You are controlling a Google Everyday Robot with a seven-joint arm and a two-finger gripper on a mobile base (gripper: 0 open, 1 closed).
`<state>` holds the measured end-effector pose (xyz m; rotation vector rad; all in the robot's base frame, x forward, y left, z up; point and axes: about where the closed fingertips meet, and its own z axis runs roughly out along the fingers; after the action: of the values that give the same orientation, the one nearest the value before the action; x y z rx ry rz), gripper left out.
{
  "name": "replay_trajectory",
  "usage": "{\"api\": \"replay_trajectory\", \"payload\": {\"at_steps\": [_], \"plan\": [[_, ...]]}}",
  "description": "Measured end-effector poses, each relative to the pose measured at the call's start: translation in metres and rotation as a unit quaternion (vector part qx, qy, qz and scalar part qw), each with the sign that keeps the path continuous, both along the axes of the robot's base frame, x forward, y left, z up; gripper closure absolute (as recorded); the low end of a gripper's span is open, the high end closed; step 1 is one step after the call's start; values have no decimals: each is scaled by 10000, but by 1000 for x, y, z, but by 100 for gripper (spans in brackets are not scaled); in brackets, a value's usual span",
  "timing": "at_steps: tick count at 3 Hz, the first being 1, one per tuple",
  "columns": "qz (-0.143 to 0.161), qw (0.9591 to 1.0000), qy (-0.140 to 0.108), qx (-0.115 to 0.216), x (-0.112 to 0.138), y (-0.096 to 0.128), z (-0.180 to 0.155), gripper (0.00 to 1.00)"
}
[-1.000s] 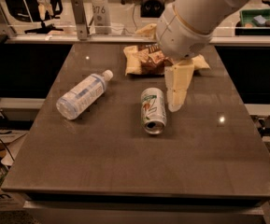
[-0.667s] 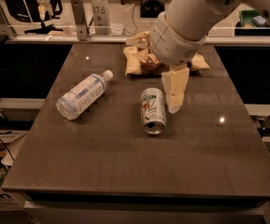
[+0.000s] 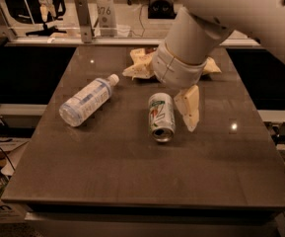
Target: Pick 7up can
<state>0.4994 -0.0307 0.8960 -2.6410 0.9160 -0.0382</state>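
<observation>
The can (image 3: 160,116) lies on its side near the middle of the table (image 3: 132,177), its open end turned toward the bottom of the frame. It is not lifted and nothing holds it, so the pick has not yet begun in earnest. The gripper (image 3: 189,110) hangs above and behind the can, seemingly not touching. The jaws stand wide. The approach looks largely made. What is left, by my judgement, is to bring the jaws over or around the can, close on it and raise it.

There is plenty of room. The bottle (image 3: 88,101) lies well apart at centre left, pointing toward the upper right, so it should not interfere. A crumpled snack bag (image 3: 141,65) sits above the can, partly hidden by the arm (image 3: 194,48), close enough to matter only if the gripper swings toward the top of the frame. Below and to the right of the can the table is bare, and the can is well away from every edge. Lying flat, it may roll left if nudged.
</observation>
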Motion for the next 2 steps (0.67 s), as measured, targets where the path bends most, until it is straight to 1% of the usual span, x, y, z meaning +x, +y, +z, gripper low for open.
{"api": "replay_trajectory", "payload": {"at_steps": [1, 2], "plan": [[805, 9960, -111, -362, -12, 4, -17, 0], [1430, 9873, -200, -667, -20, 4, -35, 0]]}}
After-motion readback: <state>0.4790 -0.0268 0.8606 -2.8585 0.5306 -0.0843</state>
